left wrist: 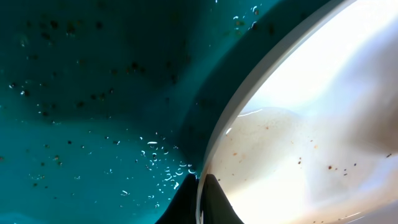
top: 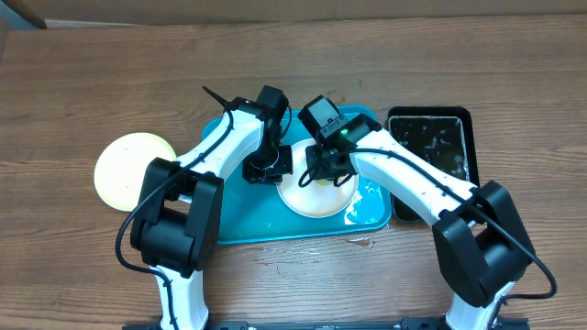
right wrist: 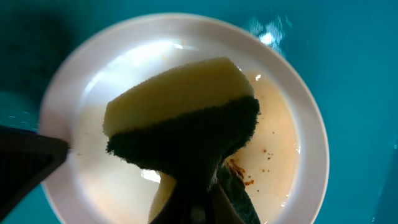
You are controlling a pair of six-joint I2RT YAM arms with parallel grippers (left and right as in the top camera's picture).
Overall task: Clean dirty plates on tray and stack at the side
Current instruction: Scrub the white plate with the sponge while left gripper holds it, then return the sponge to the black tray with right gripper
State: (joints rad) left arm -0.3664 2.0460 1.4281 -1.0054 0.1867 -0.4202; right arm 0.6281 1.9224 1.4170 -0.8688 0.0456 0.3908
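Sponge (right wrist: 177, 99), yellow with a dark green scouring face, pinched between the fingers of the right gripper (right wrist: 198, 186) and held low over the white plate (right wrist: 81, 68); whether it touches the plate cannot be told; plate lies inside the turquoise tray (right wrist: 348, 74), towards its right half, with cloudy brownish water (right wrist: 273, 143) and reddish specks (right wrist: 239, 171) on its right side; left gripper (left wrist: 200, 202) closed on the plate's left rim, one finger inside and one outside; tray floor wet, with droplets and dark specks; pale yellow-green plate (top: 133, 170) flat on the wooden table (top: 92, 73), left of the tray; black tray (top: 470, 137) just beside the turquoise one, on its right.
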